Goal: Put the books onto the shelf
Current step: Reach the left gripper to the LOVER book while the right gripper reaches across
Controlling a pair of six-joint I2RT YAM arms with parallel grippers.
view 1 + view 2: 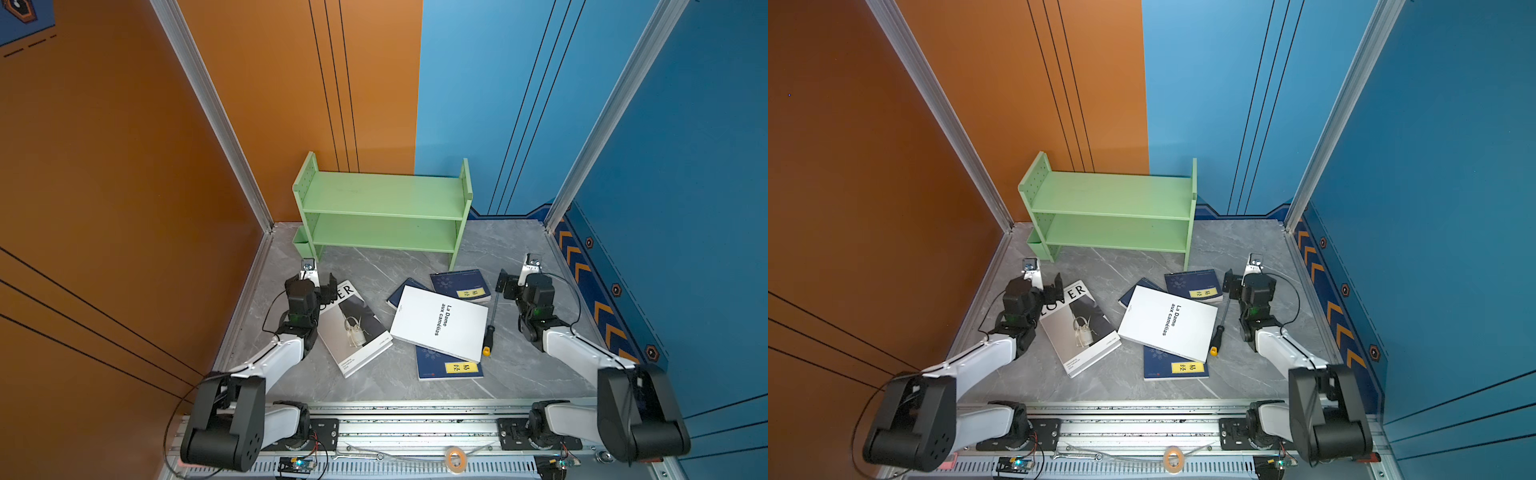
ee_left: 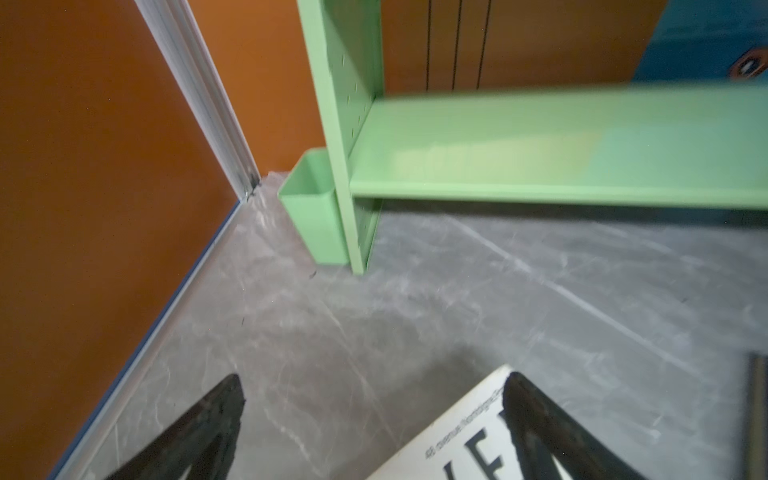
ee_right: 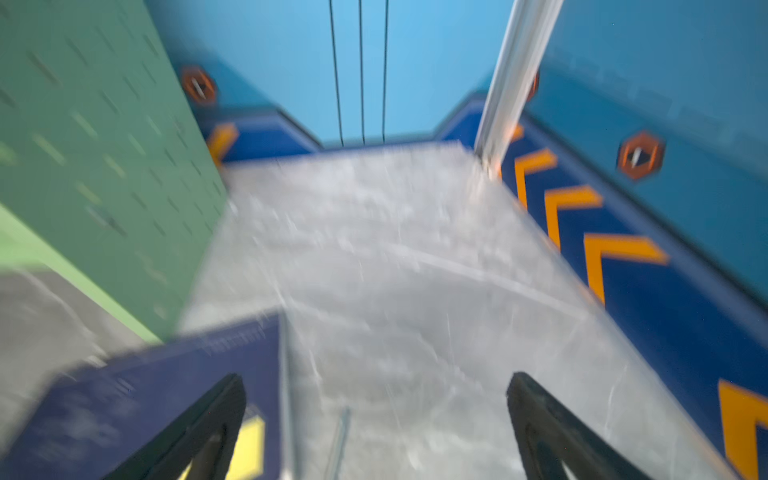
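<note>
A green two-tier shelf (image 1: 382,208) (image 1: 1113,208) stands empty at the back of the table. Several books lie flat in front of it: a grey magazine (image 1: 357,328) (image 2: 457,444), a white book (image 1: 440,322) lying over two dark blue ones (image 1: 405,291) (image 1: 449,368), and another blue book (image 1: 459,284) (image 3: 145,395) near the shelf's right leg. My left gripper (image 1: 312,284) (image 2: 374,395) is open, with one finger over the magazine's far corner. My right gripper (image 1: 523,282) (image 3: 376,395) is open beside the far blue book, holding nothing.
A screwdriver (image 1: 490,328) with a black and yellow handle lies between the white book and my right arm. A small green bin (image 2: 316,216) hangs on the shelf's left side. Orange and blue walls close in the table's sides and back.
</note>
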